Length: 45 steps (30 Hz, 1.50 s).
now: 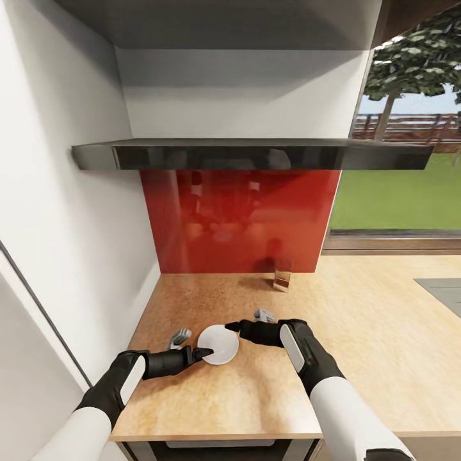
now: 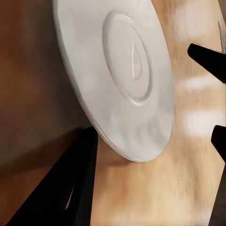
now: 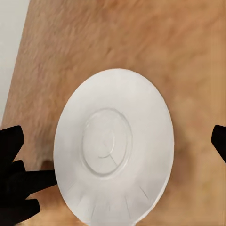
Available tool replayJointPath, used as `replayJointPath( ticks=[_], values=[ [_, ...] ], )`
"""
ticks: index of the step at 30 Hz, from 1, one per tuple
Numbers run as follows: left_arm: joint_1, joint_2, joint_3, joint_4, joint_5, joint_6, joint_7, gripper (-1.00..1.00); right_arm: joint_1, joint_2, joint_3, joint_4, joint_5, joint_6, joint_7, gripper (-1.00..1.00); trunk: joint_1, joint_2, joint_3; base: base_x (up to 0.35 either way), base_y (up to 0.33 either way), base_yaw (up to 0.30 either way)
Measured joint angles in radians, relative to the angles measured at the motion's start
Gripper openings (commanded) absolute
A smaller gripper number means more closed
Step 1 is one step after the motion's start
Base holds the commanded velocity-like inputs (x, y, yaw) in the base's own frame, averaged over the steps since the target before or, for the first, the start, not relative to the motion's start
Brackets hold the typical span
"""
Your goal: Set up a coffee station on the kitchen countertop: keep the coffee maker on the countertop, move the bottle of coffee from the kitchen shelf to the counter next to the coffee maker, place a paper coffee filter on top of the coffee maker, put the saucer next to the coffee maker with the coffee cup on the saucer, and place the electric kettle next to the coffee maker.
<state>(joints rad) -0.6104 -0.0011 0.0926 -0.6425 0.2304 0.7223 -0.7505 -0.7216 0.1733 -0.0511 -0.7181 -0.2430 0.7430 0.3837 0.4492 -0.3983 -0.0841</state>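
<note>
The white saucer (image 1: 218, 344) is over the wooden countertop (image 1: 358, 358) near its front left. My left gripper (image 1: 203, 352) is open at the saucer's left rim, with one black finger (image 2: 80, 183) under the tilted saucer (image 2: 117, 75). My right gripper (image 1: 234, 328) is open at the saucer's far right rim. In the right wrist view its fingers (image 3: 219, 141) stand wide apart on either side of the saucer (image 3: 113, 150). A small glass jar with brown contents (image 1: 282, 275), possibly the bottle of coffee, stands at the back by the red backsplash. Coffee maker, cup, filter and kettle are out of view.
A white wall (image 1: 70, 243) closes the counter's left side. A dark shelf (image 1: 256, 155) hangs over the red backsplash (image 1: 243, 218). A window (image 1: 397, 192) is at the right. A grey panel (image 1: 442, 288) is set into the counter at the far right.
</note>
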Motion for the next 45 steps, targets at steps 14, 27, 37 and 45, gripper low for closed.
replayJointPath(
  ticks=[14,27,37,45],
  values=[
    [0.000,0.000,-0.001,0.000,0.001,0.000,0.000,1.00,0.000,0.000,-0.002,0.016,0.000,-0.003,0.001,1.00,0.000,0.000,0.000,0.000,0.000,0.000],
    [0.000,-0.001,-0.001,0.001,0.002,0.000,0.000,1.00,0.001,0.000,-0.004,0.063,0.004,-0.091,0.095,1.00,0.000,0.000,0.000,0.000,0.000,0.000],
    [0.000,-0.020,-0.004,0.006,0.003,0.001,0.001,1.00,0.000,0.000,-0.009,0.114,0.003,-0.137,0.098,1.00,0.000,0.000,0.000,0.000,0.000,0.000],
    [0.000,-0.030,-0.004,0.009,0.002,0.002,0.003,1.00,0.001,0.000,-0.010,0.116,0.004,-0.140,0.098,1.00,0.000,0.000,0.000,0.000,0.000,0.000]
  ],
)
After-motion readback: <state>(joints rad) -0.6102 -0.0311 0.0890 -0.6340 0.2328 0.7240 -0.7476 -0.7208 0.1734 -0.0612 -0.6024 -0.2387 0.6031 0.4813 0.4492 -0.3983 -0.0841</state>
